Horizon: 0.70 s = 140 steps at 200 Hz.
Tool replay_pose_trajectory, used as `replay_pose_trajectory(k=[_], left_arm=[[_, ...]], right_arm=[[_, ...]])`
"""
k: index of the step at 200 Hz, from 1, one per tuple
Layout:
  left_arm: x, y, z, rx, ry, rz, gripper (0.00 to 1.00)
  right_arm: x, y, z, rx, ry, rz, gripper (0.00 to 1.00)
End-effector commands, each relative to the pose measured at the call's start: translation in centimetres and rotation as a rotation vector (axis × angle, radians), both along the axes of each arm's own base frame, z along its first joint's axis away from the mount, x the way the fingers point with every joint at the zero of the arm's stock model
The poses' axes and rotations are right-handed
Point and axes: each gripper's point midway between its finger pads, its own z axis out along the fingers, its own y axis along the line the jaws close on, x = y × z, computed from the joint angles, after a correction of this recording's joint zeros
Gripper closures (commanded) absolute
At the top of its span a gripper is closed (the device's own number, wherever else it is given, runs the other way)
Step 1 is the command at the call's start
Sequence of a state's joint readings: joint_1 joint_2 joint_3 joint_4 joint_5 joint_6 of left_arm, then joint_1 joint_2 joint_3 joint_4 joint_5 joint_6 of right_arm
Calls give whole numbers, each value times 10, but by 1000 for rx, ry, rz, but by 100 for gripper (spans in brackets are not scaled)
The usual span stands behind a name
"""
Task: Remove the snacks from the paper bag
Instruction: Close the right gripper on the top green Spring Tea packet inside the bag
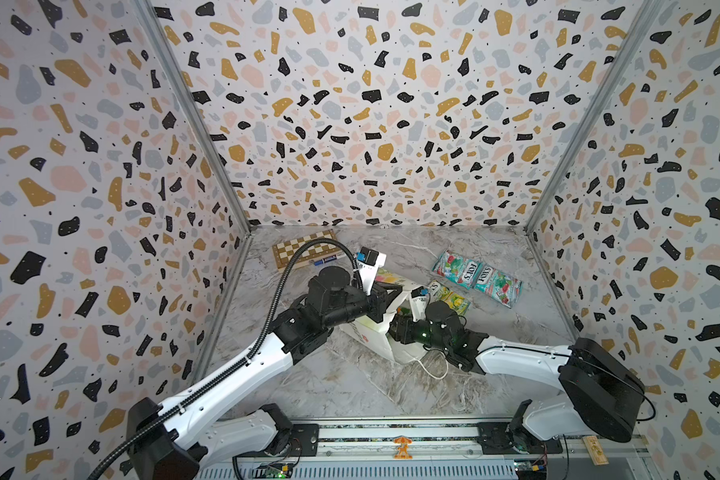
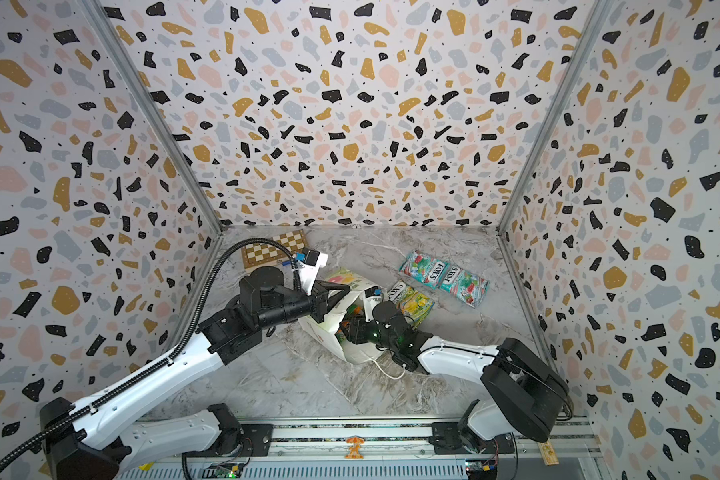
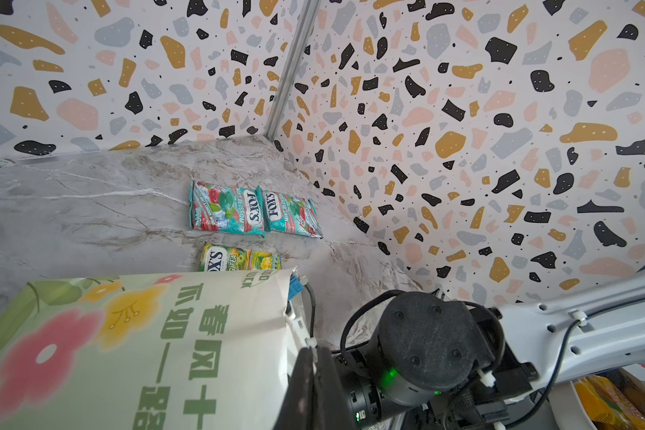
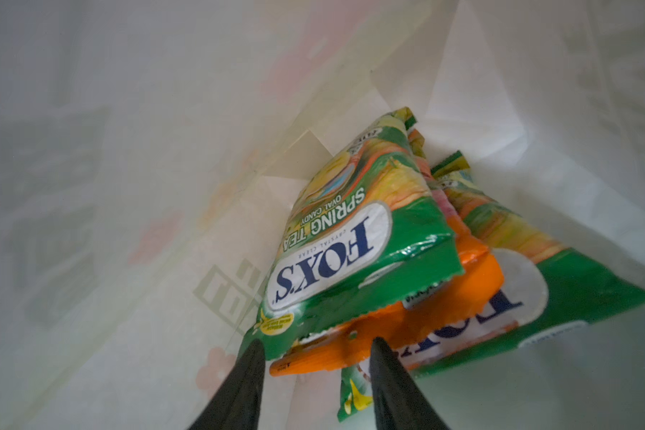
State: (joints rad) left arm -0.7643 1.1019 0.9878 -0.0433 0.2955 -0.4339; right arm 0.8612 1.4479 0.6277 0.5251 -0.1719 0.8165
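The white paper bag (image 1: 406,347) (image 2: 358,351) lies on its side mid-table, its flower-printed side (image 3: 127,335) up. My left gripper (image 3: 310,352) (image 2: 337,291) is shut on the bag's upper rim. My right gripper (image 4: 315,342) is inside the bag, open. Its fingers straddle the near ends of a green-yellow snack (image 4: 350,238) and an orange one (image 4: 444,298). Another green snack (image 4: 555,268) lies beside them. Out on the table lie two teal-red snacks (image 1: 458,268) (image 1: 497,286) and a green-yellow one (image 1: 449,297), also in the left wrist view.
A wooden chessboard (image 1: 304,247) with a marker pen (image 1: 327,261) at its edge lies at the back left. The bag's white cord handle (image 1: 431,370) trails on the marble table under my right arm. Patterned walls close in three sides.
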Motion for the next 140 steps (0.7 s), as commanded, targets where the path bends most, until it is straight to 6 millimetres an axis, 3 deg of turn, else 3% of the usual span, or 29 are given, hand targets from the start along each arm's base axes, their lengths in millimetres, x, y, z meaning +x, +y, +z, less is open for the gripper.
replay_pose_trajectory(k=[1, 67, 140], left_arm=[[-2, -5, 3, -14, -25, -22, 100], [-2, -4, 1, -4, -26, -24, 100], [-3, -5, 0, -4, -26, -27, 100]], right_arm=[[9, 13, 26, 101, 10, 2, 55], [16, 19, 20, 122, 47, 1, 55], [34, 24, -3, 96, 129, -63, 50]])
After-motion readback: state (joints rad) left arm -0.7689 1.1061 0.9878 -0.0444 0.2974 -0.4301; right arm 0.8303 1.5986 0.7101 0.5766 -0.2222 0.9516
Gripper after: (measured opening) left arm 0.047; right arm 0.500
